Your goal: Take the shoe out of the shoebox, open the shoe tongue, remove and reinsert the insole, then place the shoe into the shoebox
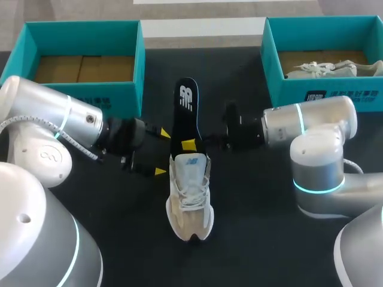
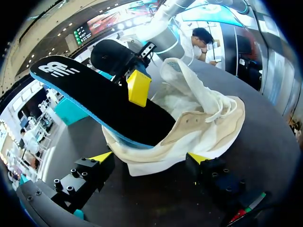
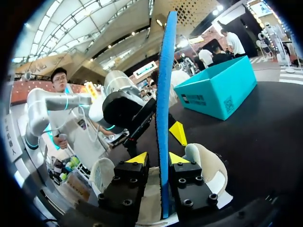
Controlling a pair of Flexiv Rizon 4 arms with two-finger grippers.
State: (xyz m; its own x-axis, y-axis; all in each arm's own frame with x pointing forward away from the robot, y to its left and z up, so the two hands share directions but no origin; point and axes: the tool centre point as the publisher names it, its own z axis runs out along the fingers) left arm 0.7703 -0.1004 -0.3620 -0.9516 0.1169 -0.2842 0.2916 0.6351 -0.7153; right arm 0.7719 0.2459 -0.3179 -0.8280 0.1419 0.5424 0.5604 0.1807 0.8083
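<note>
A white and beige shoe (image 1: 190, 197) lies in the middle of the black table, toe toward me. Its black insole with a blue edge (image 1: 186, 113) sticks out of the shoe opening and slopes up toward the far side. My right gripper (image 1: 188, 145) straddles the insole (image 3: 164, 109), which stands edge-on between its fingers. A narrow gap shows on one side, so it is open. My left gripper (image 1: 161, 152) is wide open beside the heel of the shoe (image 2: 208, 118), both tips to the left of it (image 2: 150, 163). The insole (image 2: 94, 94) passes above it.
A teal shoebox (image 1: 90, 89) with a brown bottom stands at the back left. A second teal box (image 1: 323, 89) at the back right holds another pale shoe (image 1: 326, 69). Bare black table lies in front of the shoe and between the boxes.
</note>
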